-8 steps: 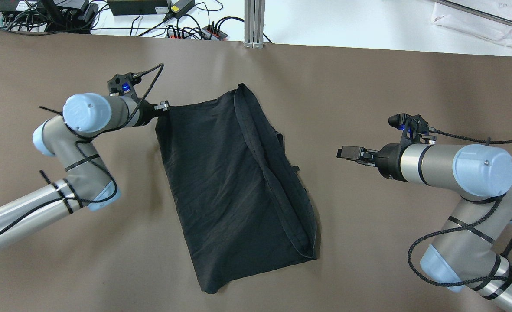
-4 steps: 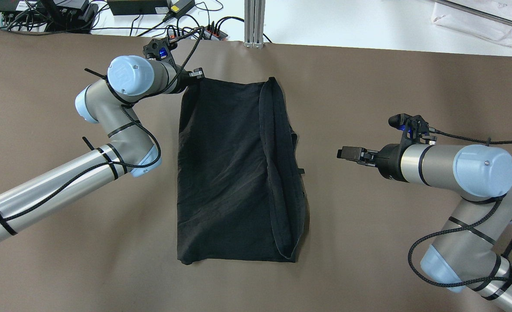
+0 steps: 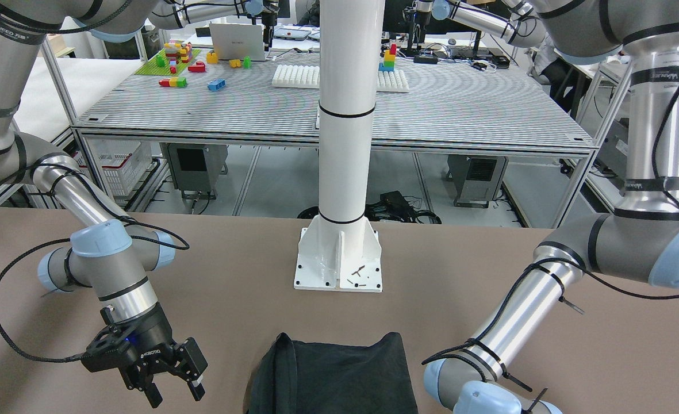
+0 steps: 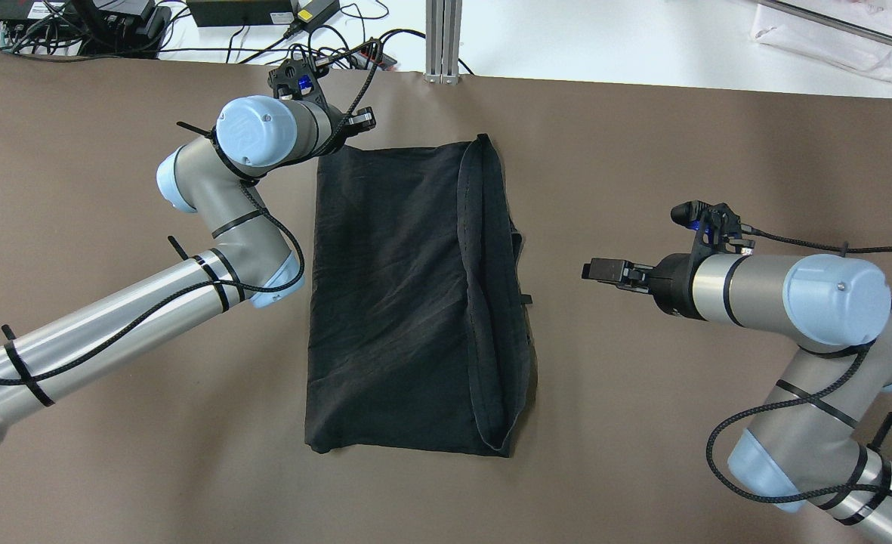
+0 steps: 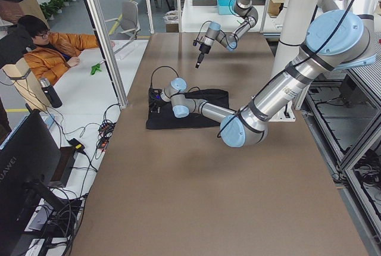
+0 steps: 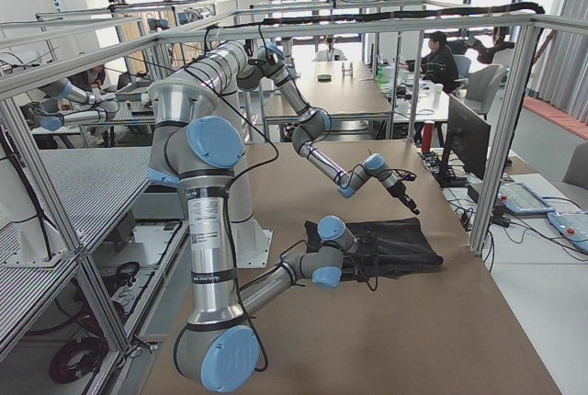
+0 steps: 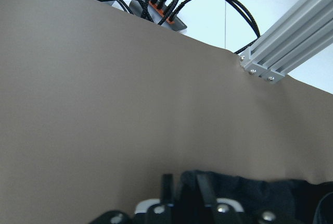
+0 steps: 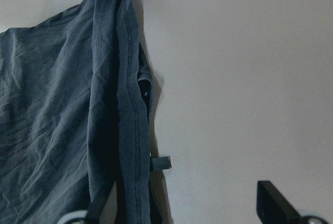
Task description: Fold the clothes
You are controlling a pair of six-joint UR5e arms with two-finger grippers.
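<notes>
Whether the left gripper [image 4: 365, 121] pinches the clothes [image 4: 408, 295] is unclear, the right gripper [image 3: 177, 397] gapes empty; lifting might drag the corner.

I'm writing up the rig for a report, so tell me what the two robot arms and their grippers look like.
Both the left arm and right arm have silver metal tubes, grey joints and pale blue round end caps. A black braided cable runs along each, held by black ties. The left gripper and right gripper are black, two-fingered; the right one bears small white lettering.
</notes>
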